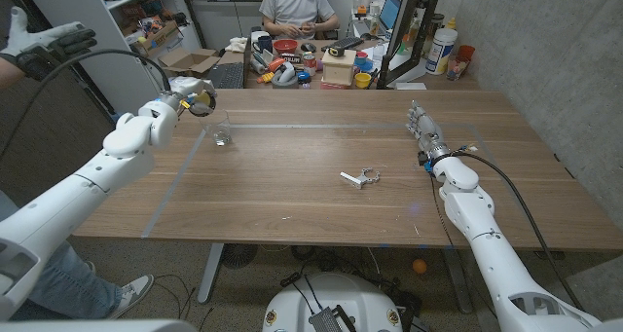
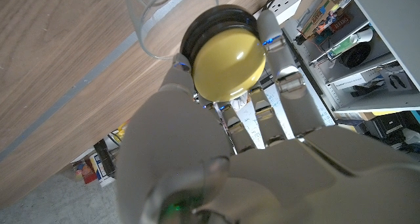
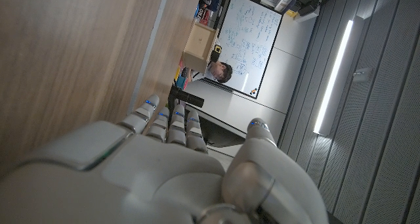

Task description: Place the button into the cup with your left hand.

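The left hand [image 1: 192,95] pinched the round yellow button with a black rim [image 2: 226,58] in its fingertips, raised just beside the small clear glass cup [image 1: 222,135], which stood on the wooden worktop [image 1: 311,191]. The right hand [image 1: 422,129] waited far off, fingers extended and empty.

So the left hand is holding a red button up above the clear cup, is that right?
Not quite: the button is yellow with a black rim, not red, as the left wrist view shows. The left hand does hold it above the clear cup.
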